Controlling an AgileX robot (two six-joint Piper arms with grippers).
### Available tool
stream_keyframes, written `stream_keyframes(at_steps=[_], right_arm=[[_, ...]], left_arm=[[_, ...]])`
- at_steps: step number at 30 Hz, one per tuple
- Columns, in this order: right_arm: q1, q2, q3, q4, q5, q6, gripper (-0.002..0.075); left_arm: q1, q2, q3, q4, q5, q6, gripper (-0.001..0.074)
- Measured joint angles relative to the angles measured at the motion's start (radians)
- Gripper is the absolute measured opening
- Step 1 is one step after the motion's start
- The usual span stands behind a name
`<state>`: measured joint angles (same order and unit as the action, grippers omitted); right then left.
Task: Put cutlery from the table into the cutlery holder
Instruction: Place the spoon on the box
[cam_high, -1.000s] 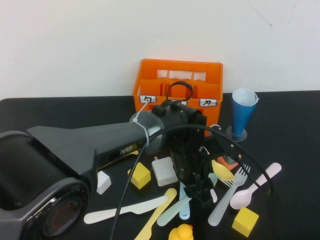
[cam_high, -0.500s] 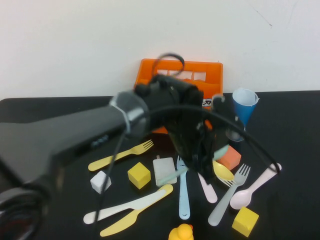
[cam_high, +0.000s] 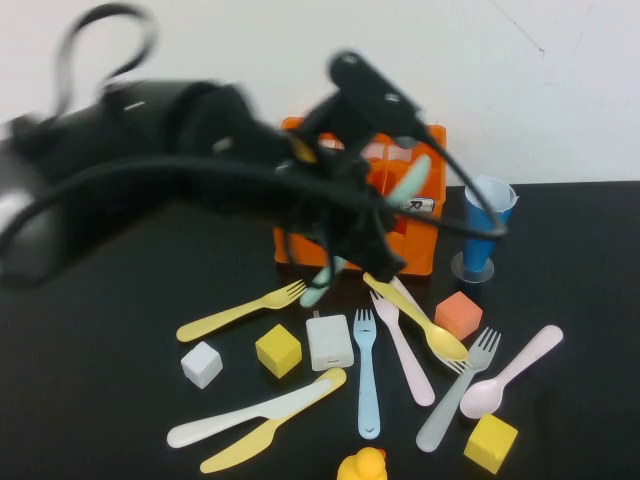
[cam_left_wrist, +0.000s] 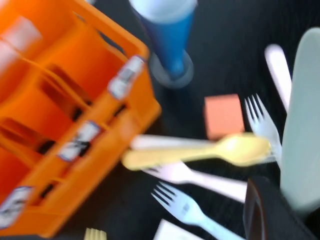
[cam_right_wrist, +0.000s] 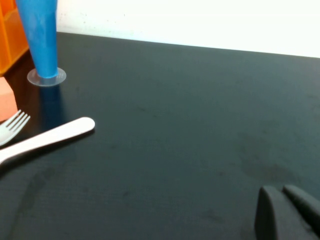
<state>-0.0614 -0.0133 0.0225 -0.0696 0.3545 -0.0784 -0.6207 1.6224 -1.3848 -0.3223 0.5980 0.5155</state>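
Observation:
My left gripper (cam_high: 352, 232) is raised in front of the orange cutlery holder (cam_high: 420, 245) and is shut on a mint green utensil (cam_high: 412, 180), held slanted. In the left wrist view the utensil (cam_left_wrist: 301, 125) runs beside one dark finger (cam_left_wrist: 267, 212), with the holder (cam_left_wrist: 65, 125) at the left. On the black table (cam_high: 100, 300) lie a yellow fork (cam_high: 240, 310), a light blue fork (cam_high: 367, 370), a pink fork (cam_high: 410, 350), a yellow spoon (cam_high: 425, 320), a grey fork (cam_high: 455, 400), a pink spoon (cam_high: 510, 372), a white knife (cam_high: 250, 415) and a yellow knife (cam_high: 265, 435). My right gripper (cam_right_wrist: 290, 215) is shut, low over bare table.
A blue cone cup (cam_high: 485, 225) stands right of the holder. A white charger block (cam_high: 329, 342), a white cube (cam_high: 201, 364), yellow cubes (cam_high: 278, 350) (cam_high: 491, 442), an orange cube (cam_high: 459, 314) and a yellow duck (cam_high: 362, 466) lie among the cutlery.
My left arm has lifted the mint green utensil off the table and swung up and back toward the orange holder. The other cutlery has not moved, except the yellow knife, whose lower end has swung left.

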Motion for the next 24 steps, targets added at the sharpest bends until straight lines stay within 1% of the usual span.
stream_keyframes(at_steps=[1, 3, 4, 6, 9, 11, 13, 16, 21, 24], right_arm=[[0.0, 0.0, 0.0, 0.0, 0.0, 0.0, -0.0003], [0.0, 0.0, 0.0, 0.0, 0.0, 0.0, -0.0003], [0.0, 0.0, 0.0, 0.0, 0.0, 0.0, -0.0003], [0.0, 0.0, 0.0, 0.0, 0.0, 0.0, -0.0003], [0.0, 0.0, 0.0, 0.0, 0.0, 0.0, -0.0003], [0.0, 0.0, 0.0, 0.0, 0.0, 0.0, -0.0003], [0.0, 0.0, 0.0, 0.0, 0.0, 0.0, -0.0003], [0.0, 0.0, 0.0, 0.0, 0.0, 0.0, -0.0003], [0.0, 0.0, 0.0, 0.0, 0.0, 0.0, -0.0003], [0.0, 0.0, 0.0, 0.0, 0.0, 0.0, -0.0003]], left_arm=[[0.007, -0.034, 0.053, -0.02, -0.05, 0.012, 0.0033], [0.016, -0.131, 0.166, -0.068, -0.226, 0.037, 0.0033], [0.016, -0.157, 0.213, -0.086, -0.284, 0.042, 0.0033], [0.016, -0.234, 0.311, -0.14, -0.493, 0.044, 0.0033], [0.016, -0.297, 0.437, -0.251, -0.793, 0.0, 0.0033], [0.016, -0.302, 0.488, -0.29, -0.923, -0.054, 0.0033], [0.022, -0.289, 0.51, -0.296, -1.019, -0.107, 0.0032], [0.025, -0.242, 0.516, -0.23, -1.123, -0.18, 0.0032], [0.027, -0.129, 0.516, -0.18, -1.358, -0.244, 0.0032], [0.053, -0.059, 0.517, -0.136, -1.461, -0.333, 0.0032]])
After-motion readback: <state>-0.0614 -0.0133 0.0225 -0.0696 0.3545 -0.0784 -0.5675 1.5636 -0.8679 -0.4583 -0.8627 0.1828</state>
